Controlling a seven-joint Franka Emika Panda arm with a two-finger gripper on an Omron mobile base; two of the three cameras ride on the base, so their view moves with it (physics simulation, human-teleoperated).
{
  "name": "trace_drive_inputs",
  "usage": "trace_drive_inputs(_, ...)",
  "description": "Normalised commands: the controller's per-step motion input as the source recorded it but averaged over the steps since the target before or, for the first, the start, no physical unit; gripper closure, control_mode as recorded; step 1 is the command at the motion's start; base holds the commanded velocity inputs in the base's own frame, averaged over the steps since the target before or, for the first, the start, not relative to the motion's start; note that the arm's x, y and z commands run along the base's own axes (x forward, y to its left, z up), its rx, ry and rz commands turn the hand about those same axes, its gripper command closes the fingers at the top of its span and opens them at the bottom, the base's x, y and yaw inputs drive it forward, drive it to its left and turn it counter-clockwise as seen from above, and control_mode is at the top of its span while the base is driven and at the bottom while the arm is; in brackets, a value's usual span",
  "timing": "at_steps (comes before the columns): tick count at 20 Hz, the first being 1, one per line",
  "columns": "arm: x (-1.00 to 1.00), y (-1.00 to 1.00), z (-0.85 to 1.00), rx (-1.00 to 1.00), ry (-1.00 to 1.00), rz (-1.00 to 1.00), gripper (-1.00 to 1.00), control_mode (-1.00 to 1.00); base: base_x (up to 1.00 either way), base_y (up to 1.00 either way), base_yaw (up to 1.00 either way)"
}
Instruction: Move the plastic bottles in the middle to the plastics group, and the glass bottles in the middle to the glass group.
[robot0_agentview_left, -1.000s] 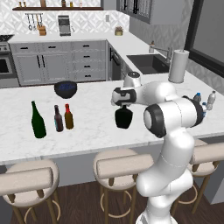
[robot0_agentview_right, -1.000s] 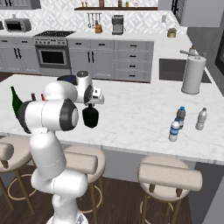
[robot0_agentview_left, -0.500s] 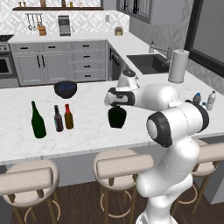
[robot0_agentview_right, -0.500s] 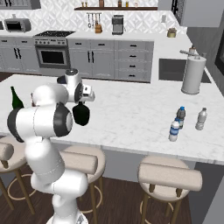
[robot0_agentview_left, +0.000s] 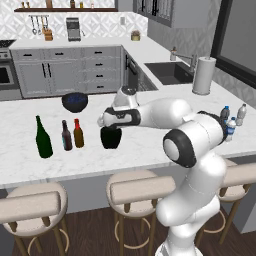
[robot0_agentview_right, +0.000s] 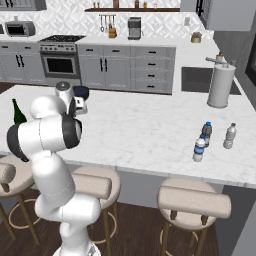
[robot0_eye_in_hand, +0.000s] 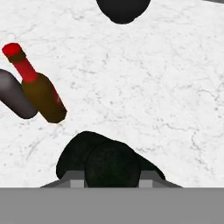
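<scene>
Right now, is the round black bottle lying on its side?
No, the squat black bottle is held upright above the white marble counter, with the gripper on its neck.

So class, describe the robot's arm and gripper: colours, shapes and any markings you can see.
The arm is glossy white, built of rounded, bulging segments with dark grey round caps at the joints. The gripper end is a white block with dark parts. No cables or markings are visible.
</scene>
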Motion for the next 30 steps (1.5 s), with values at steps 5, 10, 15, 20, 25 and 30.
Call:
trace_drive_inputs(5, -0.01, 0.73, 0.00, -0.01, 0.00, 0.23, 1.00, -1.00, 0.00, 0.00, 0.00)
trace_drive_inputs(10, 0.00, 0.48, 0.00, 0.00, -0.04, 0.15, 1.00, -1.00, 0.00, 0.00, 0.00)
trace_drive_inputs(15, 0.00, 0.35, -0.01, 0.00, -0.09, 0.10, 1.00, -1.00, 0.00, 0.00, 0.00)
trace_drive_inputs(20, -0.12, 0.27, 0.00, 0.00, -0.01, 0.07, 1.00, -1.00, 0.00, 0.00, 0.00)
trace_drive_inputs(25, -0.05, 0.25, 0.00, 0.00, 0.00, 0.07, 1.00, -1.00, 0.00, 0.00, 0.00)
trace_drive_inputs(30, 0.00, 0.29, -0.03, 0.00, 0.00, 0.05, 1.00, -1.00, 0.00, 0.00, 0.00)
